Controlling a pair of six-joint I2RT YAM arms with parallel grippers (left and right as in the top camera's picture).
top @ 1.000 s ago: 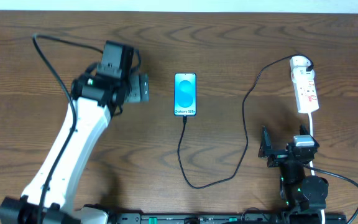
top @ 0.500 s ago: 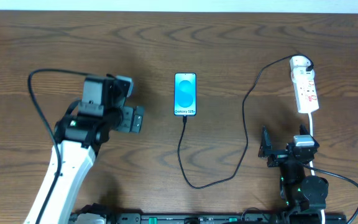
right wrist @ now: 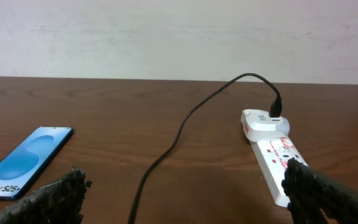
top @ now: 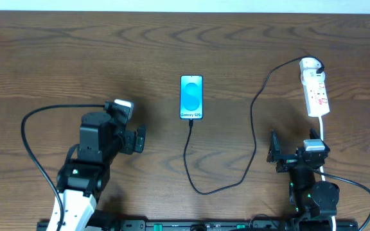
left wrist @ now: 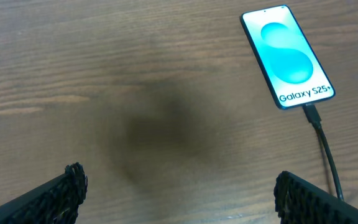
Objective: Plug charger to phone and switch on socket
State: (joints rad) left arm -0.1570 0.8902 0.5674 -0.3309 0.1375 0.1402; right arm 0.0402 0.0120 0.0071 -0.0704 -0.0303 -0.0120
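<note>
Lower left, our left gripper and, lower right, our right gripper both gape empty; the charger cable joins the bottom of the Galaxy S25+ phone, centre frame.

- Table: dark brown wood, clear wavy grain, smooth, matt with a faint sheen
- Phone: glossy glass-like screen, bright and smooth
- Charger cable: black, smooth, matt, rubbery-looking plastic
- Power strip: white hard plastic, smooth, slightly shiny, red print
- Pads of the left gripper: black, rough, grainy, matt
- Wall: pale, matt, faintly mottled
</note>
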